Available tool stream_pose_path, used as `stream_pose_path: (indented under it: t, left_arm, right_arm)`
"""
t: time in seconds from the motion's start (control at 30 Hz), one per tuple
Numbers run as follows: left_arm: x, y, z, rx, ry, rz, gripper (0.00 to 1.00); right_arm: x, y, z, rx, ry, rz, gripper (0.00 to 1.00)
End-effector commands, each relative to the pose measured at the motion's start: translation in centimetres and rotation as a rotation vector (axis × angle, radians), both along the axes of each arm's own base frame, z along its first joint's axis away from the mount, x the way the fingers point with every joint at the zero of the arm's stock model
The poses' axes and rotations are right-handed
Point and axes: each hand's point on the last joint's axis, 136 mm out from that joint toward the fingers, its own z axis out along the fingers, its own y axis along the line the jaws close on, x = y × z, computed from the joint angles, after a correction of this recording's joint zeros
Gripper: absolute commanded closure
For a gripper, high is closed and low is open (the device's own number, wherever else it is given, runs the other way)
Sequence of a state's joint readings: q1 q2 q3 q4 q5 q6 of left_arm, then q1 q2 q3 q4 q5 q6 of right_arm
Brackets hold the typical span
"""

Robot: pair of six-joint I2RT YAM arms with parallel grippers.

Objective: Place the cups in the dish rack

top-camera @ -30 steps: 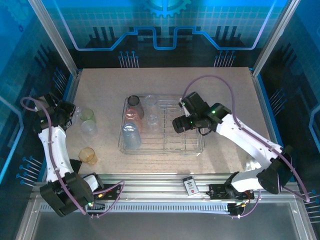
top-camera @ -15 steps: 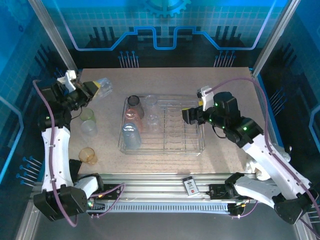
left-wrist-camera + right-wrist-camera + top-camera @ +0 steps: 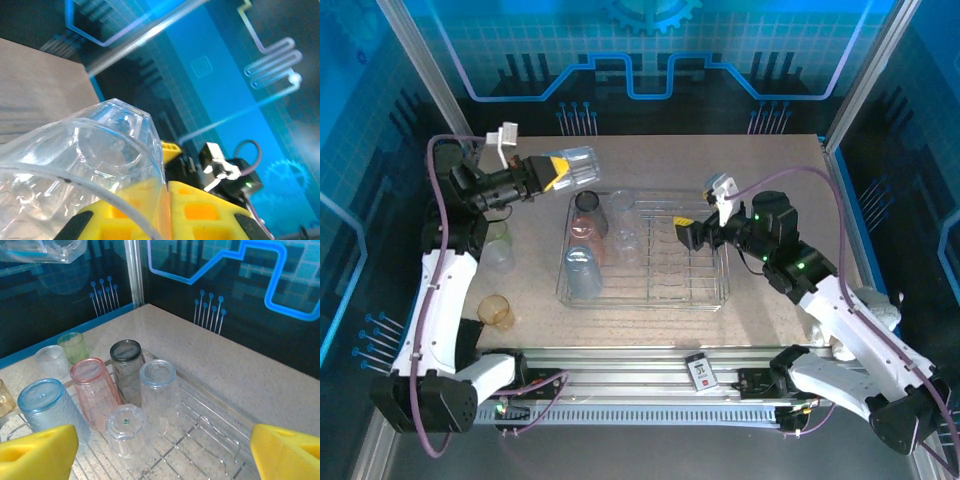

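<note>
Cups counted: nine in all. Five stand in the left part of the dish rack: smoky grey cup, pink cup, blue cup, pale-rimmed clear cup and faceted clear cup. Three are on the surface left of the rack: green cup, frosted clear cup just near of it, and amber cup nearer again, apart from the other two. One, the held clear cup, is gripped by the closed left fingers and lies tilted on its side in the air off the far left corner of the rack. The right fingers are spread wide with nothing between them, above the right half of the rack. One black-and-white card is noted on the near rail; its print is too small to be read. A small green mark is seen on the top face of the faceted clear cup; it cannot be read.
</note>
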State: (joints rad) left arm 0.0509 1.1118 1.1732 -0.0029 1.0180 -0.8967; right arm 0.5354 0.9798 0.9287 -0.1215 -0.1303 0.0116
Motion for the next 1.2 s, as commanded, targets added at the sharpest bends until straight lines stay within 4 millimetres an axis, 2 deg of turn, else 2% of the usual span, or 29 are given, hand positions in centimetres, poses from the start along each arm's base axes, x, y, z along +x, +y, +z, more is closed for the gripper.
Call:
stream_pose_path:
  t: [0.0, 0.13, 0.27, 0.47, 0.67, 1.07, 1.17]
  left_arm:
    - [-1.5, -2.3, 1.0, -0.014, -0.047, -0.151, 1.00]
    - [-2.7, -4.7, 0.6, -0.009, -0.050, -0.274, 1.00]
    - [-4.2, -6.9, 0.4, -0.004, -0.071, -0.384, 1.00]
    - [-6.1, -9.1, 0.3, -0.009, -0.082, -0.509, 1.00]
    - [-6.8, -10.0, 0.2, -0.008, -0.079, -0.550, 1.00]
    - [-6.8, -10.6, -0.1, -0.006, -0.069, -0.570, 1.00]
    - [-6.6, -10.6, -0.4, -0.002, -0.054, -0.568, 1.00]
  right_arm:
    - [0.0, 1.3, 4.2, 0.034, -0.215, 0.083, 0.09]
    - [0.2, 2.8, 5.0, 0.021, -0.281, 0.133, 0.06]
    - [-0.5, 4.6, 5.9, 0.034, -0.353, 0.218, 0.04]
    - [-1.4, 6.7, 6.5, 0.068, -0.380, 0.331, 0.00]
    - [-2.4, 7.8, 7.8, 0.126, -0.425, 0.406, 0.00]
    - [-3.9, 9.0, 8.3, 0.154, -0.451, 0.472, 0.01]
    - [-4.1, 9.0, 8.1, 0.149, -0.448, 0.481, 0.05]
